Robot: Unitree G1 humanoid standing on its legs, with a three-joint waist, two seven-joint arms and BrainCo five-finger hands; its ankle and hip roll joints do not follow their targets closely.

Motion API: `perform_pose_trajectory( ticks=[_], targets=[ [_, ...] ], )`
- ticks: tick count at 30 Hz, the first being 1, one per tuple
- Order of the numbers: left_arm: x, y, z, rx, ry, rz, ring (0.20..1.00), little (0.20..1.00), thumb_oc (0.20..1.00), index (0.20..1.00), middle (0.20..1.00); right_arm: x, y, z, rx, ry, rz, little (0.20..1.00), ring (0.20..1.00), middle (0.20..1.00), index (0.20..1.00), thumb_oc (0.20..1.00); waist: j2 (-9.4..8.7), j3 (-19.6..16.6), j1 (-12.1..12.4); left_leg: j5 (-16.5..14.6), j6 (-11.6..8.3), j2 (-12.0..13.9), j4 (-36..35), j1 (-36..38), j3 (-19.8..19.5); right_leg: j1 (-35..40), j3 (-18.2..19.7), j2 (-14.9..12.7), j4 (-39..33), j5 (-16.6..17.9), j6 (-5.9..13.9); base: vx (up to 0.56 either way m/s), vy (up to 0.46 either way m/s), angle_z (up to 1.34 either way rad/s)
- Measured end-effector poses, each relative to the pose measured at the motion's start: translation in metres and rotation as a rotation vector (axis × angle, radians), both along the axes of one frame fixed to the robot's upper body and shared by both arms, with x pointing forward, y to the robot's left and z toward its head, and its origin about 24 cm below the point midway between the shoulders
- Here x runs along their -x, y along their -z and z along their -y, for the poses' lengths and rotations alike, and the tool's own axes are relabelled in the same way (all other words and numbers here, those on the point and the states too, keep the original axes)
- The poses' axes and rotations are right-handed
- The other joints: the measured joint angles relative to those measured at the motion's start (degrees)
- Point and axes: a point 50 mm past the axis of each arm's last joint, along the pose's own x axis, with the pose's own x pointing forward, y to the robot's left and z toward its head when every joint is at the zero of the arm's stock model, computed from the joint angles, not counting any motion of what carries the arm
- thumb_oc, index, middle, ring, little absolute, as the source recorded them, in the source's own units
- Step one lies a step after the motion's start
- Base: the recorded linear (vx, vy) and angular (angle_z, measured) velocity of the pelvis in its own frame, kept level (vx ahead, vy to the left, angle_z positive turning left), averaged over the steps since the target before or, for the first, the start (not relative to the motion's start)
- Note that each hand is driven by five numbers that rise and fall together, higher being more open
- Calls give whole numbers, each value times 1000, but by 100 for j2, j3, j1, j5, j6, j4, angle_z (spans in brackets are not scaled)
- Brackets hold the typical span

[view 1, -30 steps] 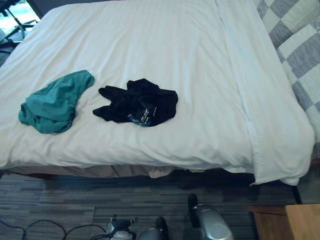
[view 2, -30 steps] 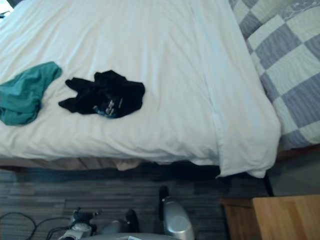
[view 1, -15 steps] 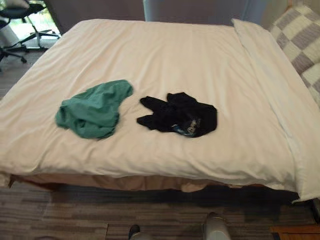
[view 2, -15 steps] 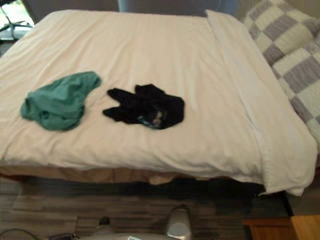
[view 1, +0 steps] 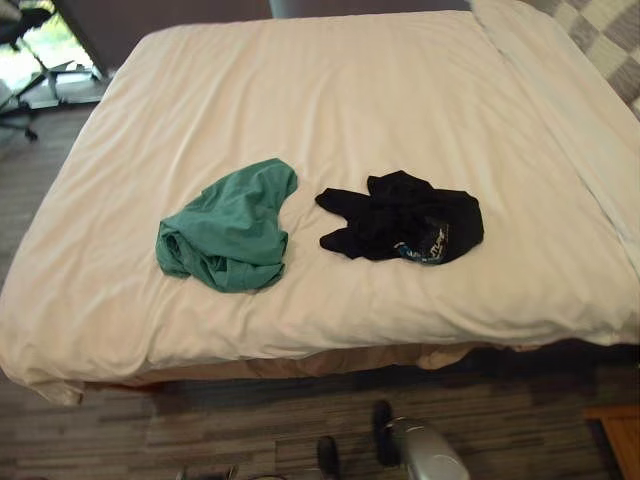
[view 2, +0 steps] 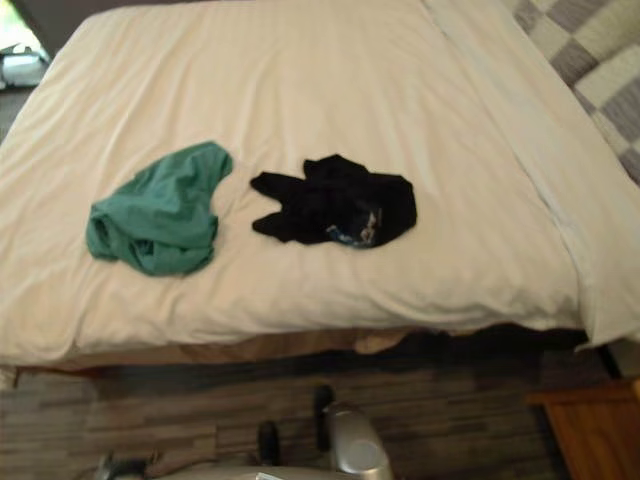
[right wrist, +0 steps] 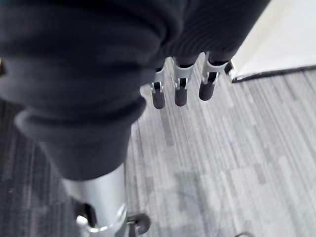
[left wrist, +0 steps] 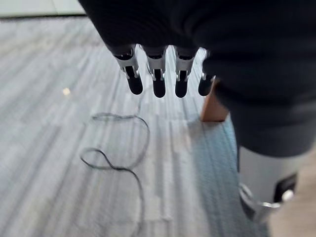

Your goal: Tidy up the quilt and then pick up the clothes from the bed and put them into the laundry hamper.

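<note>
Spread flat and smooth over the bed: a wide cream-white quilt [view 1: 360, 90], so the tidying step judged largely done. On top of it, near the foot edge, 2 garments: a crumpled teal-green cotton shirt [view 1: 228, 228] toward the robot's left and a bunched black garment with a small pale print [view 1: 405, 216] just right of it, near each other but apart. Both lying ahead of and above the hands, across the bed's near edge. Teal shirt stretched from near-left to far-right; black garment with its long axis roughly across the bed. Left robot hand [left wrist: 158, 74] hanging low at the side over grey striped carpet [left wrist: 59, 148], fingers straight and relaxed, grasping nothing. Right robot hand [right wrist: 180, 81] likewise down beside the bed corner, fingers loose and empty. Left arm judged nearer the teal shirt, right arm nearer the black one; either needing a raise and forward reach over the mattress edge. No laundry hamper identifiable.
</note>
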Motion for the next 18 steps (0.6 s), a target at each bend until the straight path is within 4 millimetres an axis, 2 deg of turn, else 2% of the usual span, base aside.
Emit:
perform_pose_trajectory(
  ticks=[1,2,3,5,7,9,11,13,14,15,16,18],
  targets=[
    [-4,1,9,43,-25,49,1000,1000,1000,1000,1000,-2,-1,6,28,18,-5,1000,1000,1000,1000,1000,-43,26,112,-37,-76,77,637,-246,157,87,62,-39,-11,-75,-119,144,162,24],
    [-4,2,13,65,-60,75,1000,1000,1000,1000,1000,-10,-3,11,41,40,22,1000,1000,1000,1000,1000,-85,66,165,-74,-96,54,958,-332,151,188,156,-88,-56,-64,-177,151,179,-25],
    [1,4,15,83,-107,85,1000,1000,1000,1000,1000,-19,-6,15,52,38,52,1000,1000,1000,1000,1000,-87,76,199,-105,-137,103,980,-286,143,312,188,-124,-129,-5,-246,154,244,-29],
    [12,6,16,100,-169,97,1000,1000,1000,1000,1000,-32,-10,25,74,37,113,1000,1000,1000,1000,1000,-11,57,162,-93,-159,488,640,-156,210,525,97,-147,-302,5,-229,159,246,-1],
    [11,3,10,100,-233,152,1000,1000,1000,1000,1000,-39,-14,29,76,107,174,1000,1000,1000,1000,1000,128,-28,189,16,-295,898,40,93,165,675,114,-118,-430,0,-220,104,172,5],
    [7,1,8,100,-243,180,1000,1000,1000,1000,1000,-49,-18,35,88,148,228,1000,1000,1000,1000,1000,212,-56,191,136,-347,1118,-166,229,193,712,151,-141,-399,33,-186,94,226,-8],
    [1,-1,6,98,-243,196,1000,1000,1000,1000,1000,-51,-21,43,109,201,262,1000,1000,1000,1000,1000,285,-107,178,289,-352,1177,-308,366,238,749,142,-185,-381,34,-181,101,214,0],
    [-4,-3,6,102,-243,215,1000,1000,1000,1000,1000,-53,-25,52,130,237,294,1000,1000,1000,1000,1000,374,-142,178,734,-225,1156,-295,406,322,729,151,-154,-309,-14,-53,68,111,4],
    [-7,-4,4,103,-254,226,1000,1000,1000,1000,1000,-53,-26,54,137,247,304,1000,1000,1000,1000,1000,371,-155,161,604,-341,1159,-330,444,336,708,162,-174,-235,-40,13,102,146,12],
    [-15,-9,-3,94,-261,261,1000,1000,1000,1000,1000,-52,-25,51,135,265,314,1000,1000,1000,1000,1000,192,-186,176,587,-356,1004,-433,509,336,659,209,-349,-113,-80,174,111,168,18],
    [-19,-13,-10,81,-286,290,1000,1000,1000,1000,1000,-54,-27,52,141,309,355,1000,1000,1000,1000,1000,92,-244,192,569,-326,867,-554,516,326,677,232,-508,-175,-35,370,98,153,18],
    [-18,-22,-28,23,-354,333,1000,1000,1000,1000,1000,-58,-32,54,174,335,421,1000,1000,1000,1000,1000,5,-269,194,563,-257,683,-634,592,323,718,287,-658,-262,35,554,41,81,4]
  ],
)
